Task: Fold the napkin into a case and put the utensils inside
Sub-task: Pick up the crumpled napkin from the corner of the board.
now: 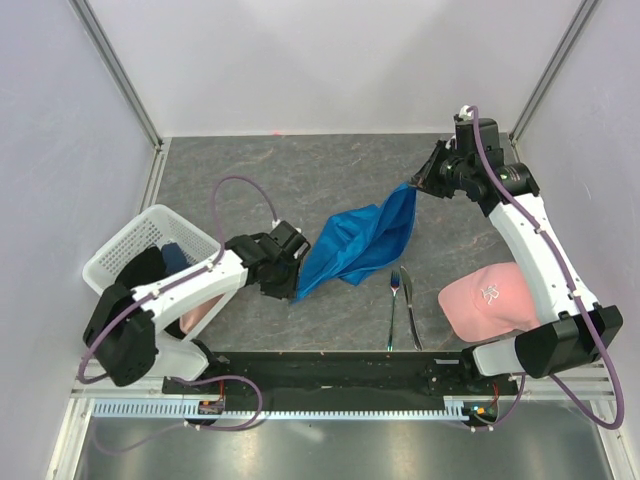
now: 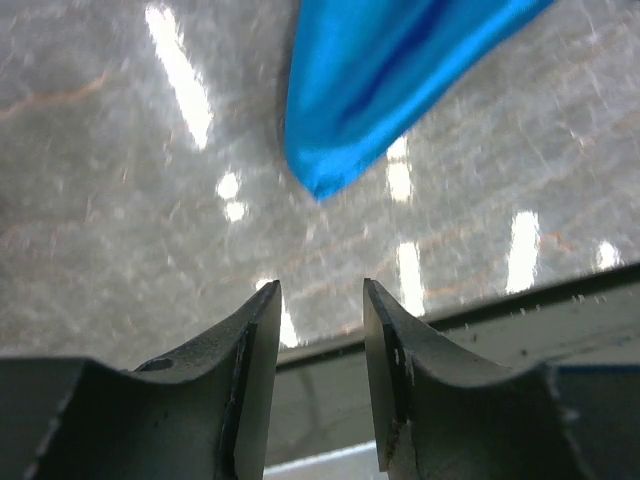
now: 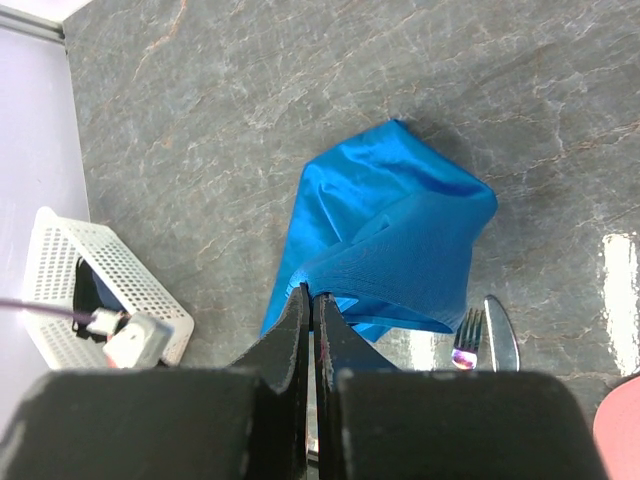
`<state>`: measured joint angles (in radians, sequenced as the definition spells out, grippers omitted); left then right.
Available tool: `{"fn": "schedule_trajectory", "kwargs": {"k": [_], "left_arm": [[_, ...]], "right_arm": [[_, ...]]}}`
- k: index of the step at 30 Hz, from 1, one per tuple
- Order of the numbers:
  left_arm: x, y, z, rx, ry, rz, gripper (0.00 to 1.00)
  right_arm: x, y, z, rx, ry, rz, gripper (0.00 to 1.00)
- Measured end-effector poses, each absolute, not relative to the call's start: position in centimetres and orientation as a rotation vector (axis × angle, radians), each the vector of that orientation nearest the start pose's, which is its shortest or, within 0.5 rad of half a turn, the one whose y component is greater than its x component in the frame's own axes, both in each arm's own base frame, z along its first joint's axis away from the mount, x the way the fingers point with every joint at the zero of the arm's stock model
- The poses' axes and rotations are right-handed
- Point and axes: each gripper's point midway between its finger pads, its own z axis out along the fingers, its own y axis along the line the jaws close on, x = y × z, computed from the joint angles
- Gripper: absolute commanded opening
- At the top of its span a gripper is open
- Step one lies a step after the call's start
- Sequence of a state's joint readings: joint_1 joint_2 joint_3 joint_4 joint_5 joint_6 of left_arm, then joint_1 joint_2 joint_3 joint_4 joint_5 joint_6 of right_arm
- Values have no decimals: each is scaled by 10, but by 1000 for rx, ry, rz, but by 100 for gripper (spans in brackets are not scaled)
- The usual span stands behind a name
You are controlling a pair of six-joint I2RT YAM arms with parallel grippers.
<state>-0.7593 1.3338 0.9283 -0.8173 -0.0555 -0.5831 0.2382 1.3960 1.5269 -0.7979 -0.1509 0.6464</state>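
Observation:
The bright blue napkin (image 1: 355, 240) hangs loosely bunched from one corner, and its lower end trails on the grey table. My right gripper (image 1: 416, 184) holds that raised corner; in the right wrist view its jaws (image 3: 313, 293) are shut on the napkin (image 3: 390, 230). My left gripper (image 1: 284, 291) is low by the napkin's lower left tip. In the left wrist view it (image 2: 320, 300) stands open and empty, with the napkin tip (image 2: 330, 165) a short way ahead of the fingertips, apart from them. The fork (image 1: 393, 300) and knife (image 1: 410, 312) lie side by side on the table below the napkin.
A white perforated basket (image 1: 122, 248) with dark items stands at the left, behind my left arm. A pink cap (image 1: 488, 298) lies at the right, close to the knife. A black rail (image 1: 340, 370) runs along the table's near edge.

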Motion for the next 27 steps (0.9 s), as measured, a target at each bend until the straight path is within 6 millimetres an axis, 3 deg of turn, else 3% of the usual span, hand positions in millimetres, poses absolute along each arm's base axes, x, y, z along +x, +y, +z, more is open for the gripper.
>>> {"fn": "schedule_trajectory", "kwargs": {"k": [9, 15, 17, 20, 21, 25, 27], "left_arm": [[201, -194, 36, 320, 2855, -101, 51], [205, -198, 20, 349, 2876, -76, 50], [206, -199, 16, 349, 2880, -72, 45], [207, -200, 14, 348, 2884, -76, 26], [208, -200, 14, 347, 2883, -83, 16], [212, -201, 15, 338, 2882, -100, 3], [214, -201, 19, 342, 2880, -103, 2]], "right_arm": [[356, 139, 288, 385, 2284, 658, 0], [358, 133, 288, 403, 2280, 660, 0], [358, 132, 288, 405, 2279, 660, 0], [358, 133, 289, 404, 2280, 668, 0], [358, 133, 289, 402, 2282, 673, 0], [358, 134, 288, 396, 2287, 680, 0], [358, 134, 287, 391, 2291, 679, 0]]}}
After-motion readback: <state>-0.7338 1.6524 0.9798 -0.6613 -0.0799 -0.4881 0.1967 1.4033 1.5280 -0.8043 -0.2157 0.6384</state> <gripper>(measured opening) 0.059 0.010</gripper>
